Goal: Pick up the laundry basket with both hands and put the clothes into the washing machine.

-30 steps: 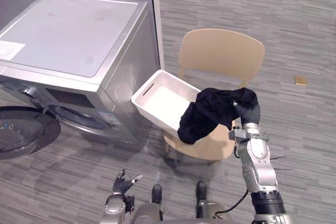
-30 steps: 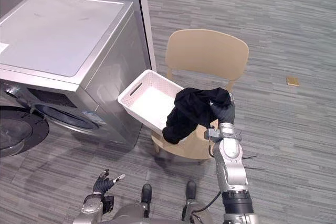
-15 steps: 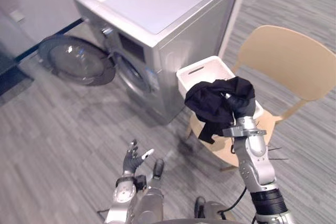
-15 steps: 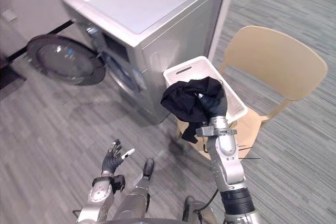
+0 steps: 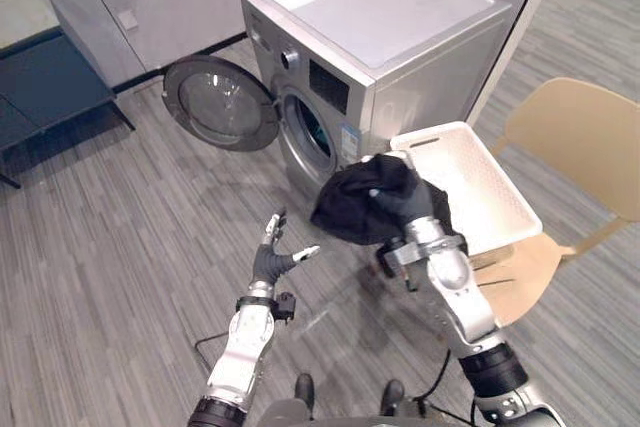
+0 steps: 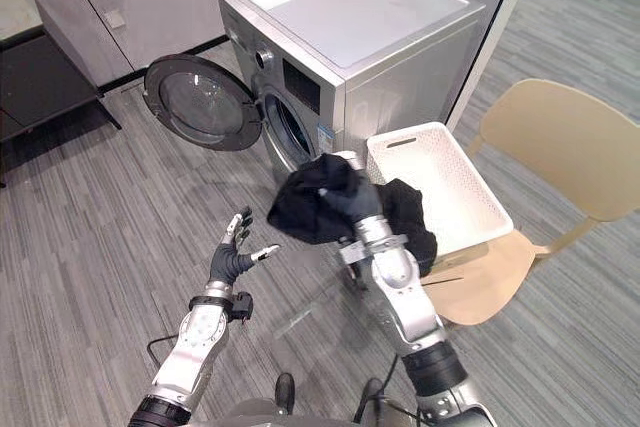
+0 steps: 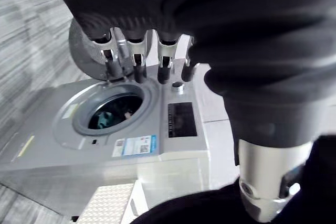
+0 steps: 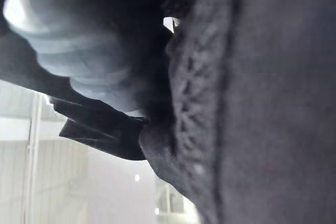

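Roughly midway: black clothes (image 5: 355,205) hang at frame centre from the right hand (image 5: 415,209) (grip buried in cloth, cannot tell), near the washing machine (image 5: 380,37) with its door (image 5: 215,105) open; laundry basket (image 5: 440,133) sits on the chair (image 5: 580,137) at right; left hand (image 5: 268,265) at lower centre, fingers spread, empty; loading remains.

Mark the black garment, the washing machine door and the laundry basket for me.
black garment (image 5: 355,209), left eye view, middle of the bunched cloth.
washing machine door (image 5: 213,107), left eye view, on its round glass.
laundry basket (image 5: 470,187), left eye view, on its bare floor.

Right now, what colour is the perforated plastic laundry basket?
The laundry basket is white; left eye view.
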You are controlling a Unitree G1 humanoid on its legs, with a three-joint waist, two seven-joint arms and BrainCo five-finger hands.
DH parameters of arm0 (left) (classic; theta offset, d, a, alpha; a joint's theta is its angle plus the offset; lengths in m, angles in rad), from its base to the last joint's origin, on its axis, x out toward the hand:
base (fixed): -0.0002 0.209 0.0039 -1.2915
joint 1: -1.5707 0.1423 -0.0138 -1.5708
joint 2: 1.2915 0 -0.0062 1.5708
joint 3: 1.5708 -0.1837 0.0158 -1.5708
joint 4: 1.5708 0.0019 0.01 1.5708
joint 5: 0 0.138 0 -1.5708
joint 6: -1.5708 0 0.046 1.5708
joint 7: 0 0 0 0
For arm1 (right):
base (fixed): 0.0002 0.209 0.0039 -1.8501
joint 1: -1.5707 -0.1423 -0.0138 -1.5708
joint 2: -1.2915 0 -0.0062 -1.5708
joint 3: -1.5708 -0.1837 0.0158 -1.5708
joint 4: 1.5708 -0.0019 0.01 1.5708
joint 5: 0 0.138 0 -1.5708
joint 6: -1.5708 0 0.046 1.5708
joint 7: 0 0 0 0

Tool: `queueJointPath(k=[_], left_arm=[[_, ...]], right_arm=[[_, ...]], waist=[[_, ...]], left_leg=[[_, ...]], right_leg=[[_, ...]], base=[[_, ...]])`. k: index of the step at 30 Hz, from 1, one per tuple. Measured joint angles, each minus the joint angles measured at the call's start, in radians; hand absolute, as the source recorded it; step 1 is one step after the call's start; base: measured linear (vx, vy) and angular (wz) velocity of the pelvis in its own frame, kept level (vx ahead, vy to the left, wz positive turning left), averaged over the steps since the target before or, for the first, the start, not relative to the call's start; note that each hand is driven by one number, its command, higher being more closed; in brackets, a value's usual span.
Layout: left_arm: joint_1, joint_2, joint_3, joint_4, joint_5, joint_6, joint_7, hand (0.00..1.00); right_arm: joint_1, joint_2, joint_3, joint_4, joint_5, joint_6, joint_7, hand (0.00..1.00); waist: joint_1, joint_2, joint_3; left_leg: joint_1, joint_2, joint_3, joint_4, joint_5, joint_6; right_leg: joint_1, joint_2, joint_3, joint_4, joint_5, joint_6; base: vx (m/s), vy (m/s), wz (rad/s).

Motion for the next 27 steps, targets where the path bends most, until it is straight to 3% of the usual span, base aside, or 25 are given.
queueJointPath(k=[9, 10, 13, 19, 20, 27], left_arm=[[-0.215, 0.011, -0.189, 0.098, 0.083, 0.007, 0.054, 0.0], [-0.229, 0.011, -0.194, 0.109, 0.097, 0.007, 0.063, 1.0], [-0.304, 0.031, -0.234, 0.177, 0.159, 0.019, 0.088, 1.0], [-0.315, 0.032, -0.257, 0.209, 0.179, 0.023, 0.089, 1.0], [-0.316, 0.032, -0.257, 0.212, 0.179, 0.023, 0.089, 1.0], [-0.286, 0.034, -0.221, 0.25, 0.169, 0.027, 0.085, 1.0]], right_arm=[[-0.147, 0.048, 0.244, 0.053, 0.046, 0.016, 0.026, 1.0], [-0.155, 0.05, 0.256, 0.06, 0.051, 0.016, 0.027, 1.0], [-0.205, 0.053, 0.298, 0.097, 0.08, 0.018, 0.026, 1.0], [-0.212, 0.05, 0.309, 0.097, 0.08, 0.023, 0.019, 1.0], [-0.216, 0.049, 0.309, 0.097, 0.08, 0.028, 0.019, 0.0], [-0.217, 0.024, 0.304, 0.096, 0.039, 0.032, 0.019, 0.0]], waist=[[0.0, -0.007, -0.024], [0.001, -0.007, -0.024], [0.0, -0.007, -0.031], [0.0, -0.008, -0.044], [0.0, -0.008, -0.044], [-0.004, -0.01, -0.047]], left_leg=[[0.016, 0.032, -0.006, -0.05, 0.055, -0.034], [0.015, 0.035, -0.007, -0.05, 0.057, -0.036], [0.011, 0.06, -0.01, -0.06, 0.073, -0.048], [0.01, 0.077, -0.01, -0.066, 0.081, -0.052], [0.01, 0.079, -0.006, -0.066, 0.081, -0.052], [-0.002, 0.08, 0.006, -0.066, 0.081, -0.052]], right_leg=[[0.017, 0.045, 0.003, -0.049, 0.033, -0.035], [0.017, 0.051, 0.003, -0.052, 0.035, -0.037], [0.017, 0.076, -0.002, -0.069, 0.044, -0.054], [0.013, 0.095, 0.0, -0.076, 0.045, -0.058], [0.011, 0.097, 0.003, -0.075, 0.045, -0.058], [-0.023, 0.101, 0.02, -0.048, 0.048, -0.063]], base=[[-0.04, -0.046, -0.01], [-0.07, -0.086, -0.02], [-0.07, -0.105, -0.01], [-0.05, -0.066, -0.04], [-0.02, -0.033, -0.05], [0.01, -0.022, -0.08]])
